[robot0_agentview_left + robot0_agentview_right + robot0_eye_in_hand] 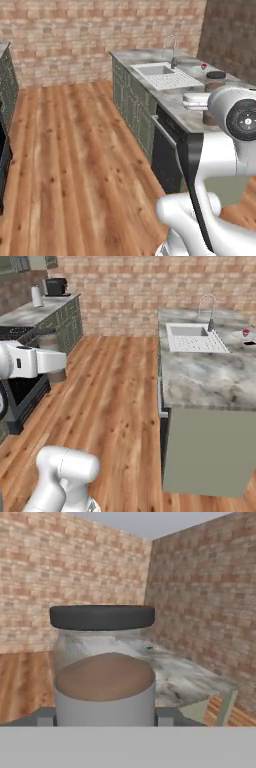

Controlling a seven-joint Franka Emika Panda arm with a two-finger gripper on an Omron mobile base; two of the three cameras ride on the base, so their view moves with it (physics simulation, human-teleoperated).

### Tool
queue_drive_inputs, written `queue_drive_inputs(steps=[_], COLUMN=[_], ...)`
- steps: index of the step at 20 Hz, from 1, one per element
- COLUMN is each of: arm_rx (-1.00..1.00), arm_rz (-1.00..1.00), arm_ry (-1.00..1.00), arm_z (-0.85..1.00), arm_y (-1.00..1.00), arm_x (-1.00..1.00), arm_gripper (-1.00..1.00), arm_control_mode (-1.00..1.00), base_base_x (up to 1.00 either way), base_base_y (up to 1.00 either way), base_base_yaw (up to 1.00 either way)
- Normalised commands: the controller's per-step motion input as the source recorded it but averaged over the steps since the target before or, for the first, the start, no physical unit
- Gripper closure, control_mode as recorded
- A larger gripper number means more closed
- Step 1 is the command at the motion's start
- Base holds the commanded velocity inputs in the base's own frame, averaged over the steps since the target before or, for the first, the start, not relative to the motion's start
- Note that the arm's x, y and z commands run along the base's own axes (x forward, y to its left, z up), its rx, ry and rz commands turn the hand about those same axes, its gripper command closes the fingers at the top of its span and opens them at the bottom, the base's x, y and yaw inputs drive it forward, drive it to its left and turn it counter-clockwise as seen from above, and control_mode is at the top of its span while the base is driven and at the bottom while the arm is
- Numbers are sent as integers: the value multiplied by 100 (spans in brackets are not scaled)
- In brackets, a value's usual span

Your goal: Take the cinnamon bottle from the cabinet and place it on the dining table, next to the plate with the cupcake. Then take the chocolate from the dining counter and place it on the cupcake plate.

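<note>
The gripper (104,717) is closed on the cinnamon bottle (103,667): in the hand view a dark finger tip (46,716) shows at each side of the bottle's base, pressed against the glass. The bottle sits upright between them, with a black lid and brown powder filling its lower half.

In the left base view the bottle (215,82) is held up beside the white arm (235,120), over the near end of the island counter (175,102). In the right base view it (51,358) hangs just past the arm's forearm, in front of the dark oven (22,393).

Beyond the bottle lies the marble island top with a sink (192,337) and a tap (207,306) at its far end. A plate with a red-topped cupcake (245,333) sits near the island's far right edge, well apart from the bottle. Open wood floor (75,160) runs between the island and the wall counter (35,312), which carries a white roll and a black appliance. Brick walls close the room.
</note>
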Motion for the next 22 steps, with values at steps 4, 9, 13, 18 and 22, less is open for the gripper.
queue_drive_inputs(steps=[4, 9, 13, 18, 22], arm_rx=[0, 0, 0, 0, 0], arm_rz=[0, 0, 0, 0, 0], arm_ry=[0, 0, 0, 0, 0], arm_z=[0, 0, 0, 0, 0], arm_y=[0, 0, 0, 0, 0], arm_x=[0, 0, 0, 0, 0], arm_gripper=[100, 100, 100, 100, 100], arm_control_mode=[100, 100, 100, 100, 100], base_base_x=[20, 33, 41, 60, 71], base_base_y=[-100, -100, -100, -100, -100], base_base_yaw=[-44, -39, -34, -25, -14])
